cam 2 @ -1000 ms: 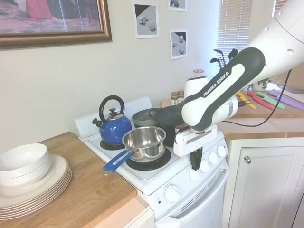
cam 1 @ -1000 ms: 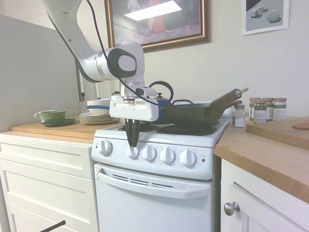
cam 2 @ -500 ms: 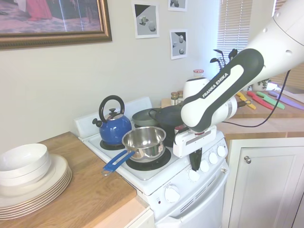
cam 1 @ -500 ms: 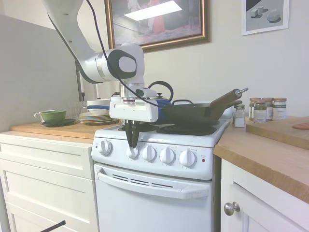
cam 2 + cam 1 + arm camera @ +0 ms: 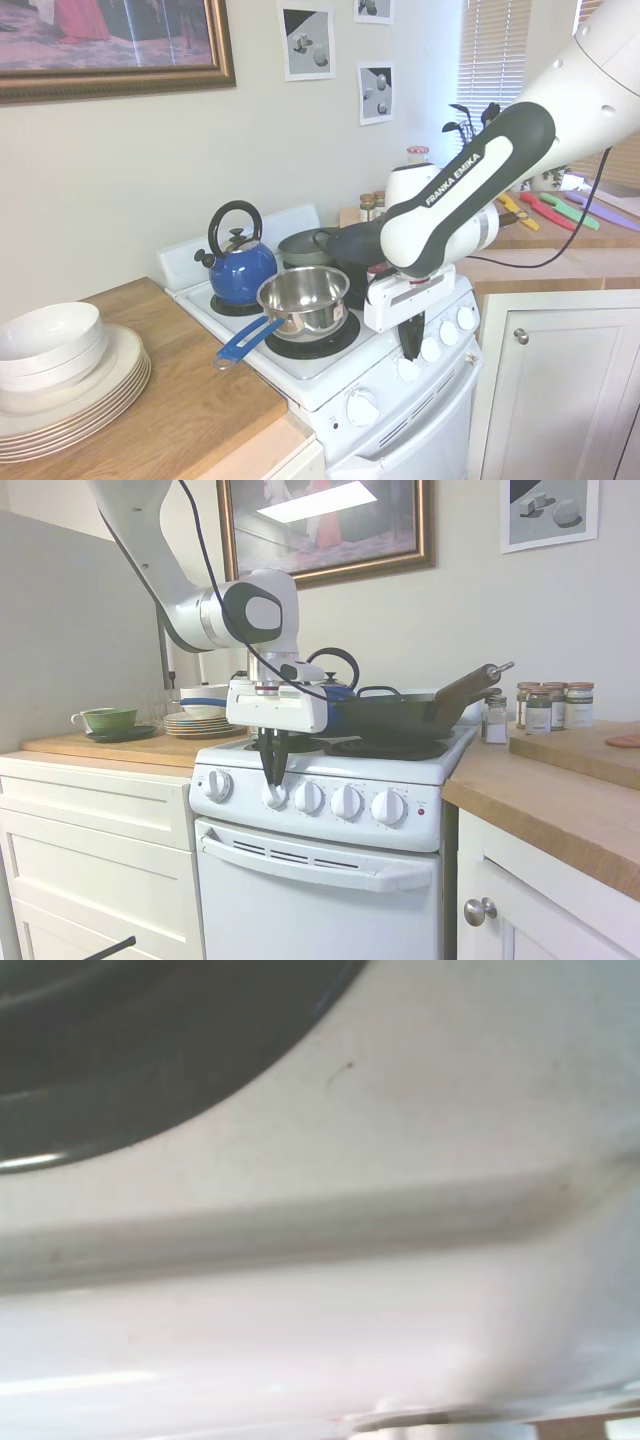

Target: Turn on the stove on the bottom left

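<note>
First exterior view: the tool (image 5: pixel 272 780) is seen pointing straight down over the front panel of the stove (image 5: pixel 330 825), its dark fingers drawn nearly together at the second knob from the left (image 5: pixel 275 796), which lies right at their tips and does not appear pinched. The knob's turning axis is taken to run horizontally out of the panel, across the fingers. Actual contact is not resolved; knob markings are unreadable, and the wrist view is blurred.

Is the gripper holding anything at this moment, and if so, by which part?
The gripper points down at the stove front, its fingers closed at the second knob from the left, holding nothing.
</note>
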